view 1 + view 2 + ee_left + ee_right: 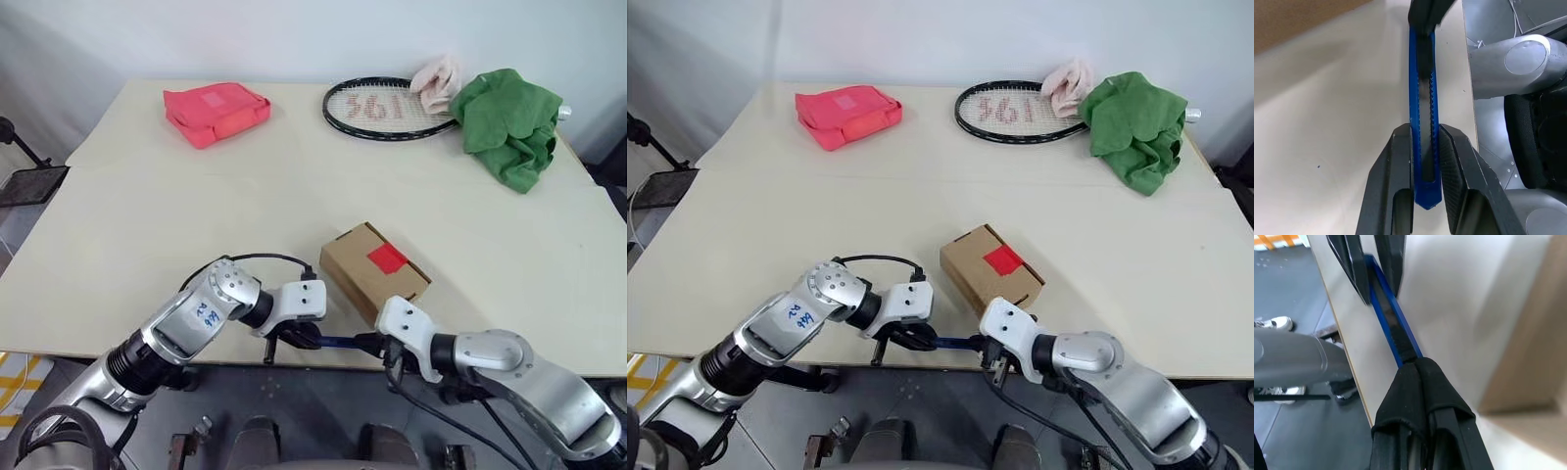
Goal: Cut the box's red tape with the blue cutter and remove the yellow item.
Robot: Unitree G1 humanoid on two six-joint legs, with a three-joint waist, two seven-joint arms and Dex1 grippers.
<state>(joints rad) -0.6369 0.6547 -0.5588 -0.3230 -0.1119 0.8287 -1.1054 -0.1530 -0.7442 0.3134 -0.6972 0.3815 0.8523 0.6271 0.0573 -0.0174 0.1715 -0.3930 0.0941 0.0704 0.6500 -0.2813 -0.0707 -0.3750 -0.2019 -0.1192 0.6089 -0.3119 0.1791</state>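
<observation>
The box [373, 270] sits closed near the desk's [147, 235] front edge, red tape [387, 258] across its lid; wide bare desk spreads around it. At that edge, just before the box, the left fingers [1400, 166] clamp one end of the cutter [338, 342] and the right fingers [1422, 391] pinch the other.

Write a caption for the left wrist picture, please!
Left gripper and right gripper both pinch the blue cutter above the table edge.
</observation>
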